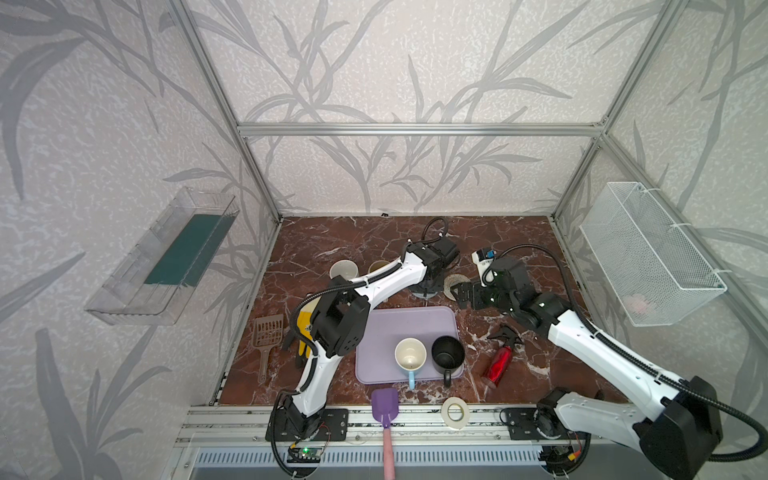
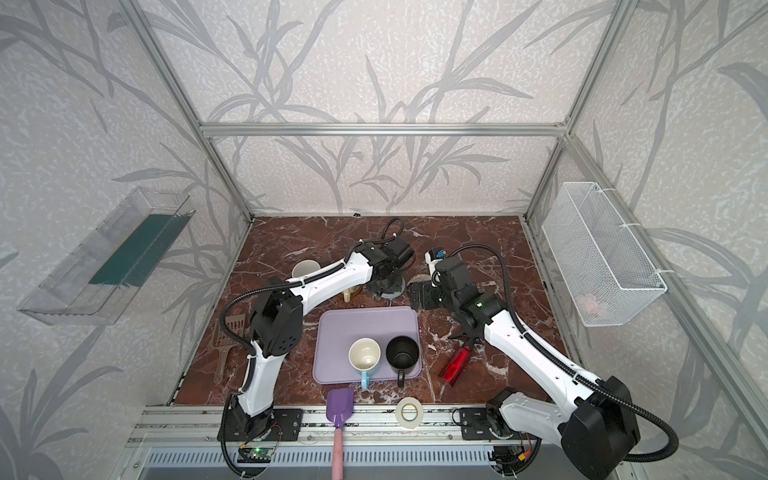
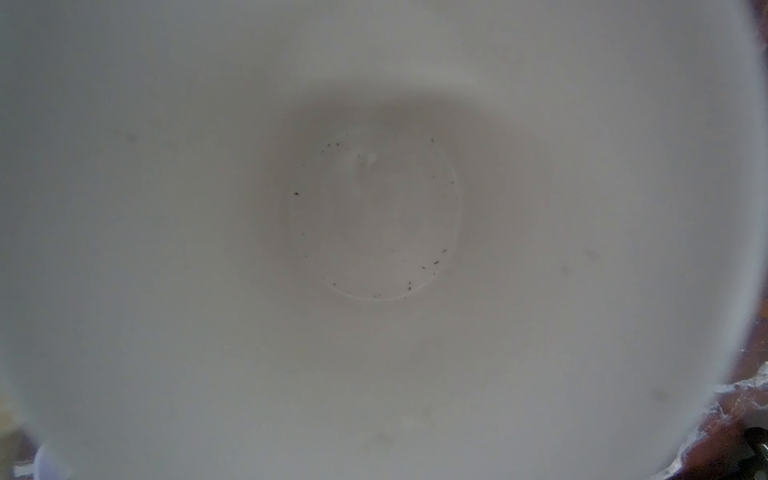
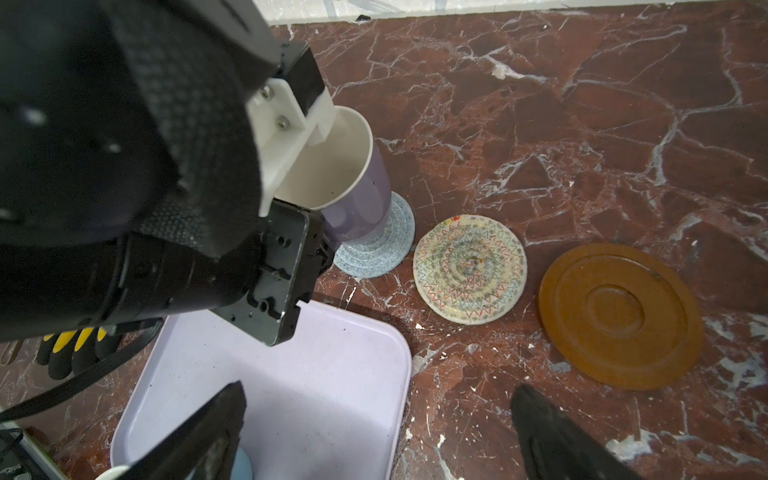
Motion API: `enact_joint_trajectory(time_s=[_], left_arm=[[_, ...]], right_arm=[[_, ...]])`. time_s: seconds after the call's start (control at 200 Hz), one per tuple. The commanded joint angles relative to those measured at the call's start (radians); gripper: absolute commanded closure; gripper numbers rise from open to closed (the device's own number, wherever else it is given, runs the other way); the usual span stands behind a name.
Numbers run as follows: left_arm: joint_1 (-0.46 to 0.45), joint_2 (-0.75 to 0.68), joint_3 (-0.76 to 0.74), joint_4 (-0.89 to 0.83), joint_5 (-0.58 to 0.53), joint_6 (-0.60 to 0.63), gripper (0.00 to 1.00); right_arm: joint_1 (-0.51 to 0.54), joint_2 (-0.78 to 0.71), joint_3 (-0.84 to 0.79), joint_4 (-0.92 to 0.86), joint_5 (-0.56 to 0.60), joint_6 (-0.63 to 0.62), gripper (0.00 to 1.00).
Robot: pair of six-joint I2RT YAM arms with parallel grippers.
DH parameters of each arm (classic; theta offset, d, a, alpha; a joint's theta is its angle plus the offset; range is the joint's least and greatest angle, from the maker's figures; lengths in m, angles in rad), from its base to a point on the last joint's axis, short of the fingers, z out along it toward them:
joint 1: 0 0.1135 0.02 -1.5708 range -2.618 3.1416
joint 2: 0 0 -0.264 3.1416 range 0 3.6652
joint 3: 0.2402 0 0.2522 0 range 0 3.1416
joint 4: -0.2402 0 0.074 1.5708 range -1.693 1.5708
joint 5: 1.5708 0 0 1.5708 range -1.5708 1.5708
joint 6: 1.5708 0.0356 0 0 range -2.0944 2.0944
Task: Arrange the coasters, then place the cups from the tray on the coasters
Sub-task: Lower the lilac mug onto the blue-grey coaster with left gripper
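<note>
My left gripper (image 1: 428, 286) is shut on the rim of the lilac cup (image 4: 357, 195), which hangs just above the grey-blue coaster (image 4: 374, 253). The left wrist view shows only that cup's white inside (image 3: 374, 216). To the right of it lie the beige coaster (image 4: 469, 268) and an amber coaster (image 4: 619, 316), both bare. My right gripper (image 4: 382, 401) hangs open and empty over the back right corner of the tray (image 1: 386, 332). The light blue cup (image 1: 410, 355) and the black cup (image 1: 448, 353) stand on the tray. The white cup (image 1: 344, 270) and the cream-yellow cup (image 1: 378, 266) stand at the back left.
A red spray bottle (image 1: 498, 361) lies right of the tray. A purple spatula (image 1: 384, 407) and a white tape ring (image 1: 453, 411) sit at the front edge. A brown scoop (image 1: 268, 332) and a yellow-black glove (image 1: 305, 328) lie on the left.
</note>
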Motion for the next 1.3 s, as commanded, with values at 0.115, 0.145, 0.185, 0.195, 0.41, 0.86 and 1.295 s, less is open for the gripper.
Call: enact_joint_trajectory(time_s=[0.115, 0.145, 0.185, 0.195, 0.41, 0.86, 1.295], left_arm=[[-0.002, -0.027, -0.046, 0.092, -0.055, -0.049, 1.0], [-0.001, -0.029, -0.055, 0.105, -0.05, -0.054, 1.0], [-0.002, -0.023, -0.056, 0.11, -0.038, -0.055, 1.0], [-0.001, -0.02, -0.054, 0.108, -0.037, -0.055, 1.0], [0.002, -0.007, -0.039, 0.098, -0.056, -0.072, 1.0], [-0.001, 0.02, -0.038, 0.1, -0.05, -0.088, 1.0], [-0.001, 0.024, -0.098, 0.151, -0.022, -0.104, 0.97]], right_arm=[[-0.004, -0.019, -0.008, 0.017, -0.001, 0.009, 0.01], [-0.004, -0.022, -0.011, 0.018, -0.001, 0.008, 0.01], [-0.004, -0.022, -0.015, 0.021, 0.001, 0.007, 0.01], [-0.003, -0.022, -0.015, 0.022, 0.001, 0.008, 0.01], [-0.005, -0.016, -0.009, 0.006, 0.009, 0.004, 0.01], [-0.013, -0.035, -0.028, 0.006, 0.009, -0.001, 0.01], [-0.022, -0.056, -0.035, -0.008, 0.013, -0.008, 0.01]])
